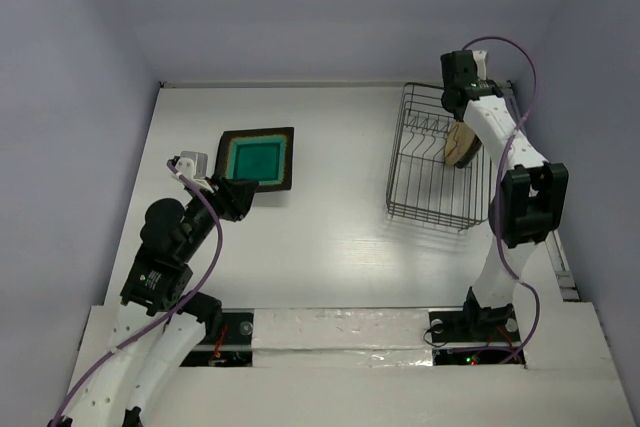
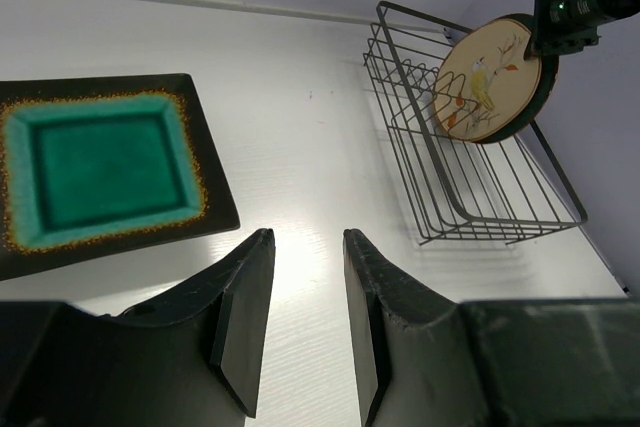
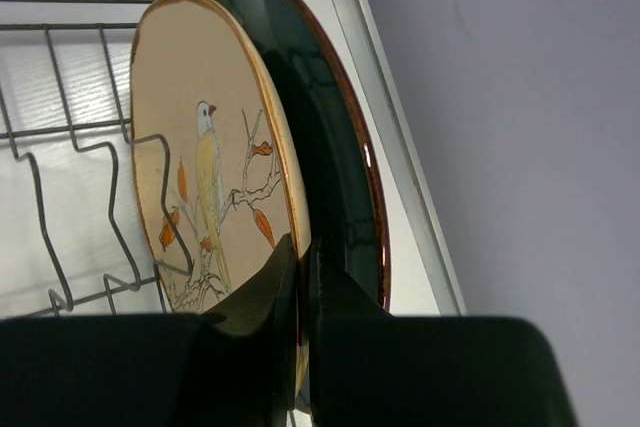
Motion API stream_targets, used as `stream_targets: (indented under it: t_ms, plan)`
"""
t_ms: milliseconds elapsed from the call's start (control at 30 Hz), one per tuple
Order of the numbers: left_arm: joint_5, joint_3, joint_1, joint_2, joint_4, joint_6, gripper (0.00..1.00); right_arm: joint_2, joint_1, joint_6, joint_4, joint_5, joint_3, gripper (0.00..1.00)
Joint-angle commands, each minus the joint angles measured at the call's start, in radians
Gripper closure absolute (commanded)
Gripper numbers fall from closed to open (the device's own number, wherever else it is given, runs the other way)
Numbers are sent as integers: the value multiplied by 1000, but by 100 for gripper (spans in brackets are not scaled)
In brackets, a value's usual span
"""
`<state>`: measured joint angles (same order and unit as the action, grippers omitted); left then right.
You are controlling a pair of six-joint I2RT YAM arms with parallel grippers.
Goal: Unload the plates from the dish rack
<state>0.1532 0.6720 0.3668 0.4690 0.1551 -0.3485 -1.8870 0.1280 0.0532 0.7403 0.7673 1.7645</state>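
The dark wire dish rack [image 1: 430,209] stands at the right back, also in the left wrist view [image 2: 470,217]. A round tan plate with a bird picture [image 3: 210,167] stands upright in it [image 1: 460,144] [image 2: 487,82], with a round dark-glazed brown-rimmed plate [image 3: 335,127] right behind. My right gripper [image 3: 303,247] [image 1: 464,119] is shut on the tan plate's rim, one finger between the two plates. The square teal-centred plate [image 1: 257,158] [image 2: 95,172] lies flat on the table. My left gripper [image 2: 305,237] [image 1: 238,197] is open and empty just near of it. No black flowered plates show.
The white table's right rail [image 3: 400,147] runs close behind the rack, with the lilac wall beyond. The back wall is just past the rack's far end. Bare tabletop [image 1: 330,197] lies between the teal plate and the rack.
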Motion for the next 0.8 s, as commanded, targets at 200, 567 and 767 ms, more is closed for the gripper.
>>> stream_targets:
  t_ms: [200, 567, 767]
  plan:
    - [3, 26, 4, 0, -35, 8, 69, 178, 28, -85, -88, 99, -10, 100]
    - [-9, 23, 4, 0, -46, 6, 69, 483, 114, 17, -176, -95, -26, 100]
    - [-18, 21, 4, -3, -48, 3, 69, 658, 244, 137, -324, -432, -230, 100]
